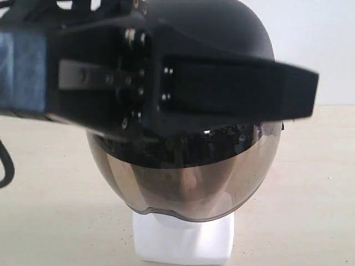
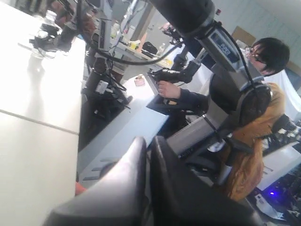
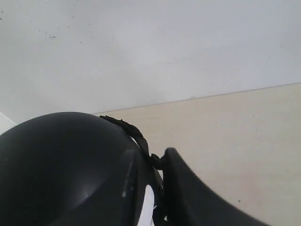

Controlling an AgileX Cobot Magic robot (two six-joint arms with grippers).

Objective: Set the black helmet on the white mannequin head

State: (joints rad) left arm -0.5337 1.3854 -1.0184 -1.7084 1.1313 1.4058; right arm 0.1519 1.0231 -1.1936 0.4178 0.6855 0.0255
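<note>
The black helmet (image 1: 222,33) sits on the white mannequin head, whose blocky neck base (image 1: 183,238) shows under the smoky visor (image 1: 188,177). The face shows dimly through the visor. A black arm crosses from the left in front of the helmet's brow, close to the camera; it looks like my right gripper (image 1: 308,91). In the left wrist view the left gripper (image 2: 148,141) is shut and empty. My right gripper (image 3: 149,157) is empty and clear of the helmet (image 3: 61,160), which lies beyond its fingers. A sliver of the white head (image 3: 148,205) shows between them.
The beige table (image 1: 310,194) spreads around the neck base, with a pale wall (image 1: 316,44) behind. The left wrist view faces the room: white tables (image 2: 37,94), other robot arms and a seated person (image 2: 254,122) in an orange jacket.
</note>
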